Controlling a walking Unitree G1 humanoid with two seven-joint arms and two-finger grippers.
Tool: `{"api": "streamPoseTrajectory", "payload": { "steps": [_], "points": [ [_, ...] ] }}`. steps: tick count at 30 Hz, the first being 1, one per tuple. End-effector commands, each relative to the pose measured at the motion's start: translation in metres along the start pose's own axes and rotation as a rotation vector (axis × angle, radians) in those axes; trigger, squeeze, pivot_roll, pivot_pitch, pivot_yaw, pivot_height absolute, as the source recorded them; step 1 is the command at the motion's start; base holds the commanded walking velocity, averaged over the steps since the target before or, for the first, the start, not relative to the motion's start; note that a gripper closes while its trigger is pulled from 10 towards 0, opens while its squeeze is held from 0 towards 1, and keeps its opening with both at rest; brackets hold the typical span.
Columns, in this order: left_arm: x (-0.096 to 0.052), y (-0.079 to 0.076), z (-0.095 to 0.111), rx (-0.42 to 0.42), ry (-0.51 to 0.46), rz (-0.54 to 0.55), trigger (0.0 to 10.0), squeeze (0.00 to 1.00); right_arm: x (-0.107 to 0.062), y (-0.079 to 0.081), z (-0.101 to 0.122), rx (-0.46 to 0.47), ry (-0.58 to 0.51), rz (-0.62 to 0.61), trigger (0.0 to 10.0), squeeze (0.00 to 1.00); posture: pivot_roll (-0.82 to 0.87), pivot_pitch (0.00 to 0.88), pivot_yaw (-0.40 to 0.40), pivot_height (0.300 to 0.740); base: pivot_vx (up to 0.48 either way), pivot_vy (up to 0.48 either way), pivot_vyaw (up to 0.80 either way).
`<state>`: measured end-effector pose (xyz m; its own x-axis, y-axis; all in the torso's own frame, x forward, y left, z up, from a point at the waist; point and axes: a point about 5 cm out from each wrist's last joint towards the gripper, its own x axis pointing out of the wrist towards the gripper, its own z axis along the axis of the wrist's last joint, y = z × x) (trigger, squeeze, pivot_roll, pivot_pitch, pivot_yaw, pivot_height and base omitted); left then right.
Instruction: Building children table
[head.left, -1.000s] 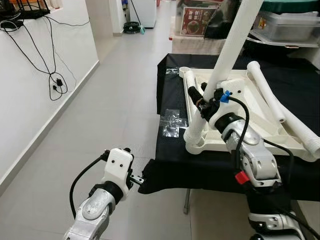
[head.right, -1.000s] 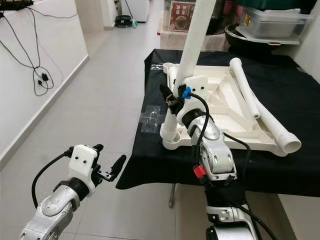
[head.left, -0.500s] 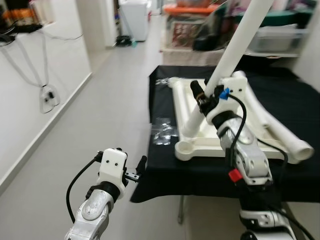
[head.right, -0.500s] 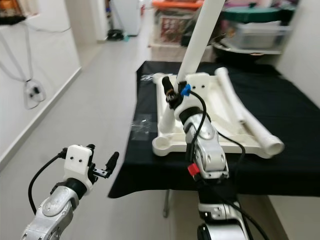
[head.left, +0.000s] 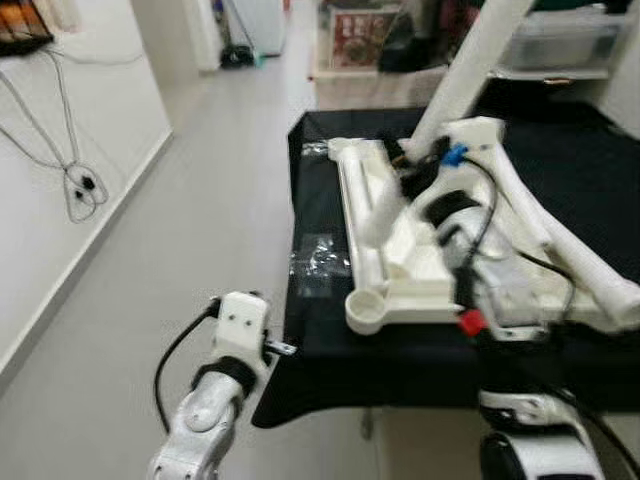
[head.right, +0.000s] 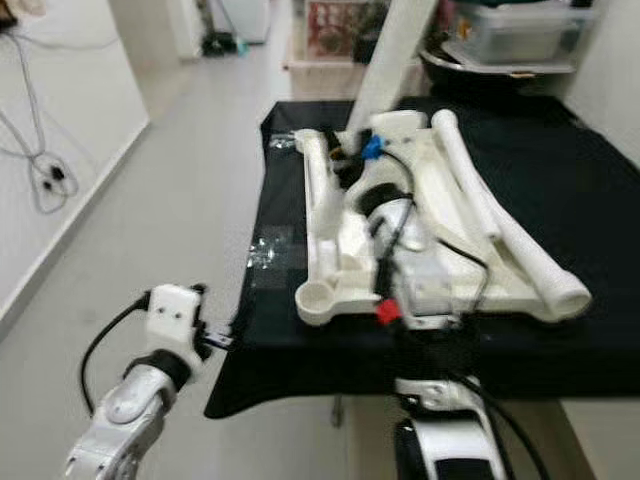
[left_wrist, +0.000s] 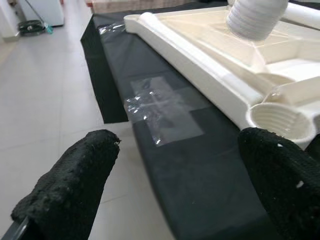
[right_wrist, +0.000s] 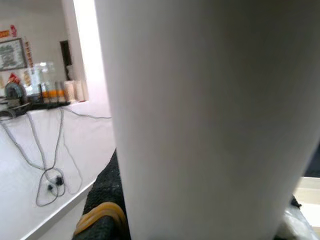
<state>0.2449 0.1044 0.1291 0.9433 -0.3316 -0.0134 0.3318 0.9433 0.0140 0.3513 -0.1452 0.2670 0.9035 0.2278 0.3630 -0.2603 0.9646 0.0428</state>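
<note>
- While the head camera has swung and blurred, the whole scene has shifted since a second ago, so you should read that as the robot's own motion, though the held leg has moved too.
- You see the white tabletop (head.left: 420, 255) lying upside down on the black-draped table (head.left: 330, 345), its empty threaded corner socket (head.left: 367, 308) now nearer the front edge of the frame than before.
- Your right gripper (head.left: 412, 172) stays clamped on the white leg tube (head.left: 470, 65), which rises steeply above the upturned frame; the grip holds, and the leg is in the air, clear of the empty socket.
- Your left gripper (left_wrist: 175, 175) keeps hovering off the table's front corner, fingers (left_wrist: 75, 180) spread apart and empty.
- The left wrist view gives you the socket's thread and clear tape on the cloth, detail blurred in the eye views.
- The right wrist view shows the tube (right_wrist: 200, 120) pressed close against the camera, confirming the hold.
- Loose legs (head.right: 500, 230) lie across the frame's far side.
</note>
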Motion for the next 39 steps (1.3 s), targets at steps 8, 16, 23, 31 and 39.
{"api": "streamPoseTrajectory", "payload": {
  "steps": [8, 16, 23, 31, 39],
  "points": [
    [-0.01, -0.006, -0.009, 0.0, 0.041, -0.026, 10.0, 0.0, 0.029, 0.025, 0.011, 0.062, 0.1, 0.487, 10.0, 0.0, 0.05, 0.021, -0.043, 0.74, 0.0, 0.0, 0.0],
    [-0.019, -0.013, -0.003, -0.002, 0.029, -0.051, 10.0, 0.0, 0.038, 0.007, 0.015, -0.01, 0.192, 0.774, 10.0, 0.0, 0.06, 0.059, -0.059, 0.74, 0.0, 0.0, 0.0],
    [-0.03, -0.027, 0.006, 0.009, 0.005, -0.125, 10.0, 0.0, 0.037, -0.025, 0.023, -0.006, 0.237, 0.842, 10.0, 0.0, 0.07, 0.113, -0.065, 0.74, 0.0, 0.0, 0.0],
    [-0.044, -0.031, 0.01, 0.008, 0.02, -0.143, 10.0, 0.0, 0.028, -0.057, 0.042, 0.016, 0.245, 0.897, 10.0, 0.0, 0.08, 0.178, -0.063, 0.74, 0.0, 0.0, 0.0],
    [-0.055, -0.031, 0.01, 0.004, 0.053, -0.142, 10.0, 0.0, 0.022, -0.063, 0.037, -0.017, 0.29, 0.976, 10.0, 0.0, 0.09, 0.211, -0.055, 0.74, 0.0, 0.0, 0.0]
  ]
}}
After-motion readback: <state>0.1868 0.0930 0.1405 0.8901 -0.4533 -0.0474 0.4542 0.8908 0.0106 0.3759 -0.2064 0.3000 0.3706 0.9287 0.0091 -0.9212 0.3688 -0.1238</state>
